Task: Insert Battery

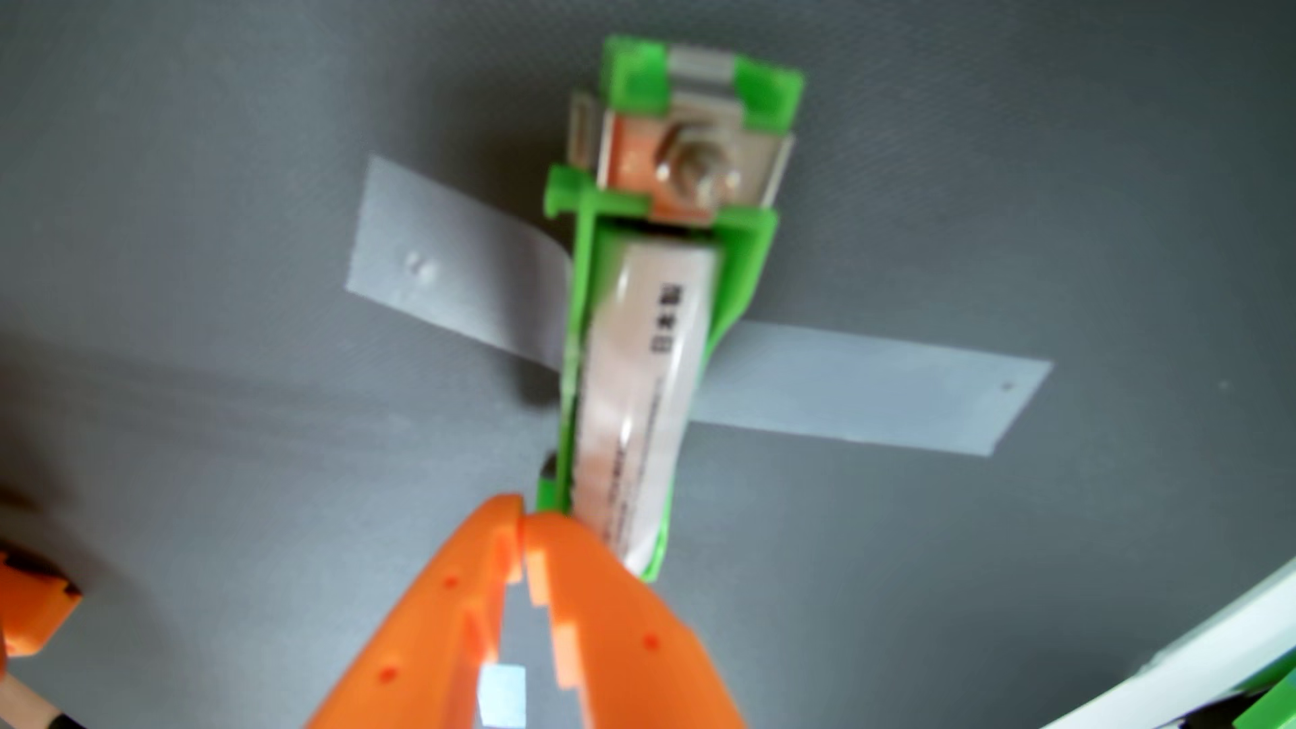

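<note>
A white cylindrical battery (635, 399) with dark print lies lengthwise inside a green plastic holder (736, 280). The holder has a metal contact plate with a bolt (691, 172) at its far end and is held to the grey mat by grey tape (862, 389). My orange gripper (522, 515) enters from the bottom edge. Its two fingertips touch each other and grip nothing. The tips sit at the near left end of the holder, right beside the near end of the battery. The picture is blurred.
The grey mat (210, 245) fills the view. An orange part (31, 603) shows at the left edge. A white edge (1206, 645) with a bit of green crosses the bottom right corner.
</note>
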